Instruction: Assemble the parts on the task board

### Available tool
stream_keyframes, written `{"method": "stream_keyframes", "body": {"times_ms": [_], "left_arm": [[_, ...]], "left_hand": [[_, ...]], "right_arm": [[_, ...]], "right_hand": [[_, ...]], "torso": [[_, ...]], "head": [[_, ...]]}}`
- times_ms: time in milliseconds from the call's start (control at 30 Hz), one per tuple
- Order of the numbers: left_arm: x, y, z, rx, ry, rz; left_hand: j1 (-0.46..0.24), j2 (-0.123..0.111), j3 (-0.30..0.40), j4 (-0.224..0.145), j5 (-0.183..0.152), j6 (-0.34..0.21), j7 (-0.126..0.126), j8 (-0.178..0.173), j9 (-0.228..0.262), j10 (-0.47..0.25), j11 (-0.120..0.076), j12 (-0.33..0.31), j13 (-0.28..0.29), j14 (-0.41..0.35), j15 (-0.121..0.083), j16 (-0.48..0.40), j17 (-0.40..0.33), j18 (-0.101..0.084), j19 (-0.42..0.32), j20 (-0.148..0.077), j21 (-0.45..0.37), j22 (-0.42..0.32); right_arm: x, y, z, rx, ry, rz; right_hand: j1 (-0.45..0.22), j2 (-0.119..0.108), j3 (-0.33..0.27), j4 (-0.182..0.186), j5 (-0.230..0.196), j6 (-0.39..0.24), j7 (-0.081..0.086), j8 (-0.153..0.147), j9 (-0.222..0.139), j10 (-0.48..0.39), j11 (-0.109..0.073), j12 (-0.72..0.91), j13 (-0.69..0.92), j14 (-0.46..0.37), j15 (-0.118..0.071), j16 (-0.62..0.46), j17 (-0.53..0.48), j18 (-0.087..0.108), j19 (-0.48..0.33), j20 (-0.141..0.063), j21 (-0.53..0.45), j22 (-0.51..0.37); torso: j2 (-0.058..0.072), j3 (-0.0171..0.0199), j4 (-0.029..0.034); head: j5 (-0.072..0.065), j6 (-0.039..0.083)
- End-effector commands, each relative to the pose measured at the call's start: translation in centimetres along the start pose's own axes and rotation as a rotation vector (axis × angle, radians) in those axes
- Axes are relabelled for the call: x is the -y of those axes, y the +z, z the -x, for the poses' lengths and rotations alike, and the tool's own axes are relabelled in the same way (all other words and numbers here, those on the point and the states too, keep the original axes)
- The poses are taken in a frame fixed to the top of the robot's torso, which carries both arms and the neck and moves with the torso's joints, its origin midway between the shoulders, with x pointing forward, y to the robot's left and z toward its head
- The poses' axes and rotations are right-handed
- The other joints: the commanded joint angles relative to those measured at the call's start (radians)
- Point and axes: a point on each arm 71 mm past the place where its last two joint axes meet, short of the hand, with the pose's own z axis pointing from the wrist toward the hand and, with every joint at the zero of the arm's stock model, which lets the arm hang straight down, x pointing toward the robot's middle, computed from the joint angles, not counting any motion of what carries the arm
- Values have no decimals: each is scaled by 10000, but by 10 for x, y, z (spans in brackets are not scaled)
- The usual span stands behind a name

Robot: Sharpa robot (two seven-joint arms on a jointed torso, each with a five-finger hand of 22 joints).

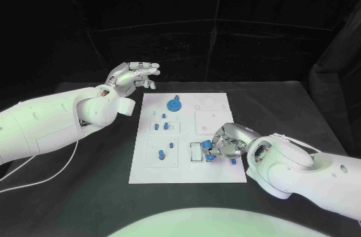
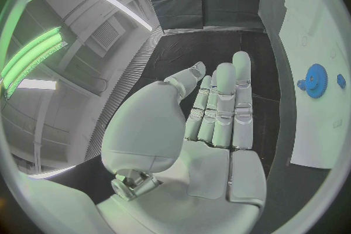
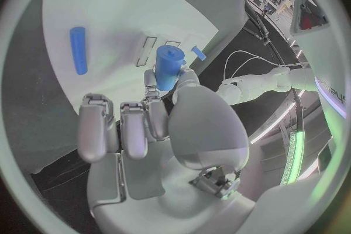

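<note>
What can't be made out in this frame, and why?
- Head view: what the right robot hand pinches is largely covered by its fingers; the right wrist view shows a blue peg.
- Head view: the slot under that hand on the board is hidden.
- Left wrist view: the gear is too small to read its seating.

The head camera looks down from above the near edge of the bench [image 1: 90, 205], taking in the whole board [image 1: 188, 172] and both arms. The left wrist camera sits close behind the left hand [image 2: 212, 128], facing along its palm toward the far end of the board [image 2: 318, 23]; it shares the blue gear [image 2: 316, 77] [image 1: 173, 105] with the head view. The right wrist camera sits close behind the right hand [image 3: 146, 123], facing the board's near end.
</note>
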Motion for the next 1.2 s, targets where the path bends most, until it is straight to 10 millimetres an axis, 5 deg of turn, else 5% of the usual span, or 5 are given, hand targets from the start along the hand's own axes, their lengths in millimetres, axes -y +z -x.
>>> {"method": "stream_keyframes", "body": {"times_ms": [33, 467, 700, 900, 1200], "left_arm": [[1, 1, -3, -179, -46, -37], [1, 1, -4, -231, -67, -26], [1, 1, -5, -259, -78, -15], [1, 1, -5, -265, -80, -9], [1, 1, -5, -259, -77, -4]], "left_hand": [[-63, 65, -59, 18, 21, -68, 2, 51, 17, -60, 23, 31, 15, -71, 16, 36, -16, 67, -40, 32, -37, -12], [-57, 80, -65, 19, 24, -82, 2, 76, 20, -80, 22, 64, 18, -79, 16, 45, -24, 69, -41, 33, -42, -23], [-48, 92, -59, 17, 26, -84, 0, 83, 21, -84, 20, 73, 20, -81, 15, 47, -26, 70, -41, 33, -42, -25], [-48, 92, -59, 17, 26, -84, 0, 83, 21, -84, 20, 73, 20, -81, 15, 47, -26, 70, -41, 33, -42, -25], [-48, 92, -59, 17, 26, -84, 0, 83, 21, -84, 20, 73, 20, -81, 15, 47, -26, 70, -41, 33, -42, -25]], "right_arm": [[-3, 5, -6, -591, 58, -230], [-18, 23, -15, -621, 73, -570], [-20, 27, -15, -425, -77, -666], [-20, 28, -13, -61, -481, -674], [-23, 24, -12, -115, -844, -177]], "right_hand": [[-102, 102, -81, 9, 12, 158, -51, 67, 83, 12, -73, -79, 125, 759, -78, 37, 1226, -69, 265, -57, 56, 402], [-709, 381, -471, 17, -410, 388, -184, 171, 417, 88, -188, -179, 196, 759, -175, 15, 1218, -67, 263, -144, 41, 393], [-1248, 443, -916, 18, -2082, 351, -191, 130, 639, 70, -191, -348, 178, 749, -184, -19, 1177, -59, 249, -166, 7, 353], [-2176, -275, -828, 57, -3477, -7, -41, -91, 759, -330, -58, -1204, -424, 704, -72, -129, 1026, -2, 115, -78, -184, 71], [-1448, -559, 63, -113, -2968, -31, -25, -157, 932, -350, -40, -1395, -448, 709, -56, -163, 1032, 2, 106, -39, -214, 59]], "torso": [[1, -13, 15], [6, 3, -21], [3, 10, -26], [-5, 12, -29], [-1, 22, -32]], "head": [[18, -19], [116, -33], [129, -44], [136, -47], [124, -52]]}}
